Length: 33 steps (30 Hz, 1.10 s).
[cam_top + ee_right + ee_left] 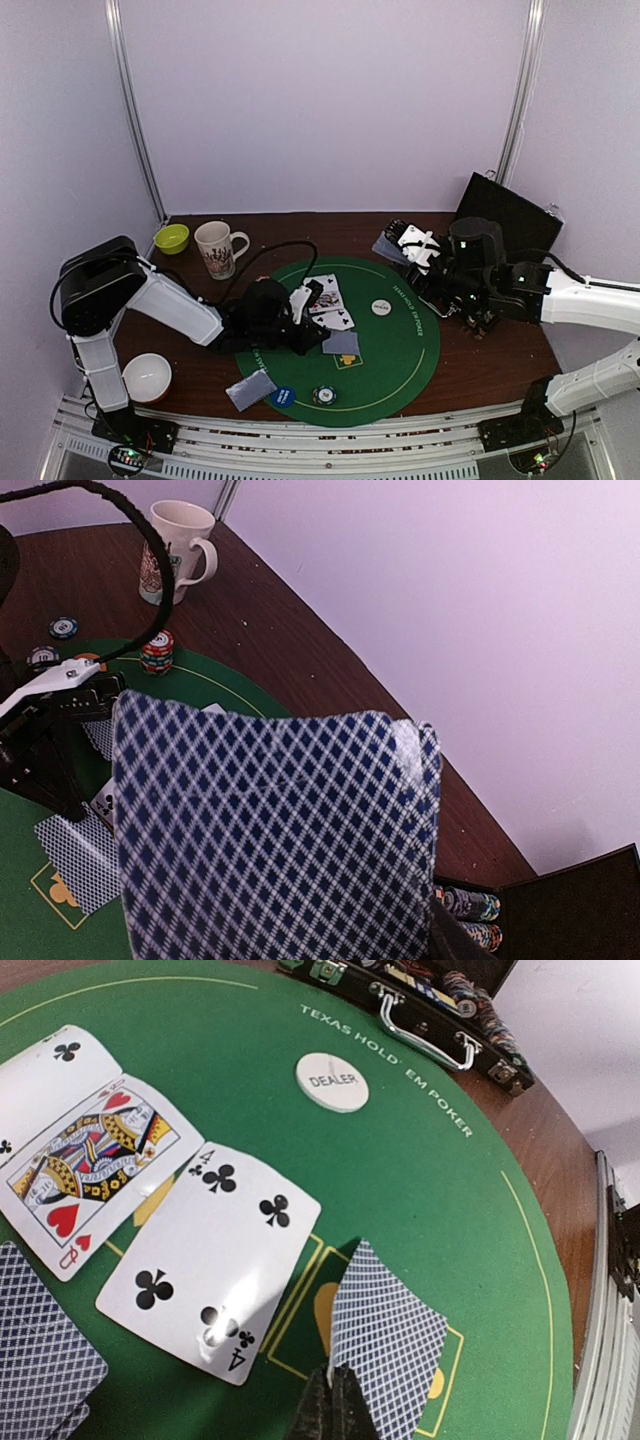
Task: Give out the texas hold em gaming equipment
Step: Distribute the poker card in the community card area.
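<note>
Left wrist: three face-up cards; one dealer button; one chip case.

the green mat carries "texas hold' em poker" in pale capitals along its curved line. the white disc reads "dealer". the four of clubs shows a "4" at two corners, each with a small club sign. the queen of hearts shows a "q" and a heart at its corner. a third card shows a club sign; its index cannot be read. the blue disc bears white lettering too small to read.
</note>
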{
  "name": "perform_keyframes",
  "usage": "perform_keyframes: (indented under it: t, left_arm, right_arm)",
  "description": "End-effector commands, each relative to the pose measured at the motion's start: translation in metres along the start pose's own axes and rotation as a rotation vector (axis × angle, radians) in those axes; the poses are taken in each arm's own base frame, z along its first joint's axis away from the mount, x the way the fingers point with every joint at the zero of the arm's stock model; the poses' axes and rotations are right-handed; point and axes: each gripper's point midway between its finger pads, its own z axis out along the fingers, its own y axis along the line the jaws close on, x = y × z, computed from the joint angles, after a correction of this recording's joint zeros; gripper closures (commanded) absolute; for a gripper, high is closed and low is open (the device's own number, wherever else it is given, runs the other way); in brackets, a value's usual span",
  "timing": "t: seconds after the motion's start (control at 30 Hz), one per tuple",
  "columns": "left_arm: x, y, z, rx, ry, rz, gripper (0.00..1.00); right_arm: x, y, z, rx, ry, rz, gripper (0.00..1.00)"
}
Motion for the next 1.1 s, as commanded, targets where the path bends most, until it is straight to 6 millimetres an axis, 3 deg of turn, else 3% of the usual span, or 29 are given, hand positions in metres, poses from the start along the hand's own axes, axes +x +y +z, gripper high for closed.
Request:
perform_keyframes:
  t: [0.0, 0.23, 0.67, 0.97, 1.07]
  left_arm:
    - [0.002, 0.014, 0.011, -0.064, 0.035, -0.051, 1.00]
    - [0.008, 0.032, 0.011, -0.175, 0.068, -0.086, 1.00]
    - [0.001, 0.026, -0.009, -0.177, 0.034, -0.046, 0.82]
    - [0.017, 0.023, 0.001, -0.151, 0.168, 0.037, 0.84]
    - [0.015, 0.014, 0.001, -0.104, 0.170, 0.066, 0.80]
  right_arm:
    - [-0.006, -0.008, -0.006, 0.025, -0.019, 0.018, 0.53]
    - [-0.006, -0.010, -0.009, 0.027, -0.019, 0.016, 0.53]
    - [-0.008, -0.013, -0.015, 0.027, -0.022, 0.025, 0.53]
    - [-0.009, -0.015, -0.019, 0.028, -0.021, 0.031, 0.53]
    - [-0.008, -0.016, -0.021, 0.033, -0.020, 0.032, 0.53]
